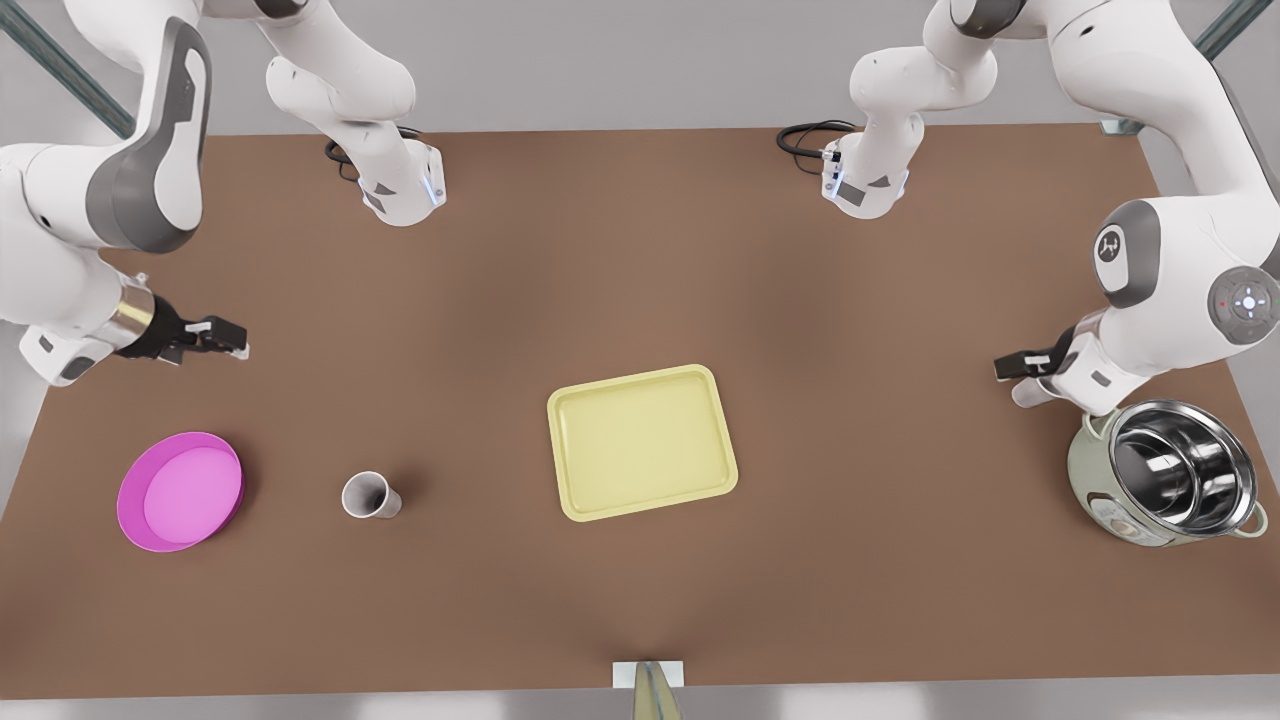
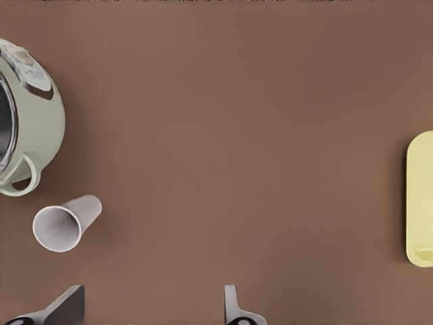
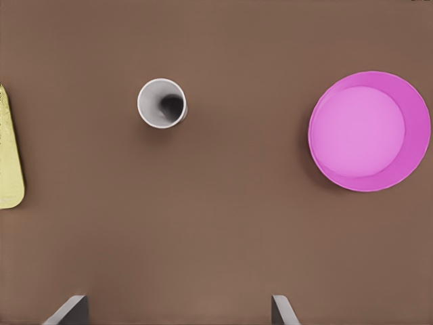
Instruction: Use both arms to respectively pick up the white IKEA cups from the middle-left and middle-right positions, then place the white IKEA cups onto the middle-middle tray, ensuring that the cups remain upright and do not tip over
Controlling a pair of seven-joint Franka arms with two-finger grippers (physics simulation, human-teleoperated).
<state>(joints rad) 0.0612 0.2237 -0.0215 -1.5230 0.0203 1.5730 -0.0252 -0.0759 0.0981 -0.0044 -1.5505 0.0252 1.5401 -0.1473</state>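
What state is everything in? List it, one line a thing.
Left end effector: open, empty.
Right end effector: open, empty.
Cup by dish: upright on the table, ungrasped.
Cup by pot: upright on the table, ungrasped.
Tray: empty.
Dish: empty.
Pot: upright, lidless, empty.

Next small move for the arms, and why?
Probably centre each open gripper over its cup: the right gripper is off the cup near the pink dish, the left gripper off the cup by the pot. Neither cup is gripped.
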